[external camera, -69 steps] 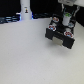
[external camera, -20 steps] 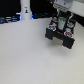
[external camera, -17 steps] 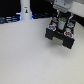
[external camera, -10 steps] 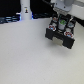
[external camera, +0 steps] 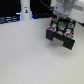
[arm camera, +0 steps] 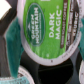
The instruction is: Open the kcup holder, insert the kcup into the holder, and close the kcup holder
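The end effector point(external camera: 62, 15) is hovering directly over the holder point(external camera: 61, 34) near the counter's point(external camera: 25, 55) far edge, gripping the kcup point(arm camera: 46, 31). The pod is probably light, thin-walled and crushable, so holding its rim is safest.

I count one kcup holder point(external camera: 61, 33), one kcup point(arm camera: 47, 31), and one white post point(external camera: 25, 10) on my worktop point(external camera: 25, 55).

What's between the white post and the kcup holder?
Exterior view: only bare white table lies between the white post and the kcup holder; nothing stands in that stretch.
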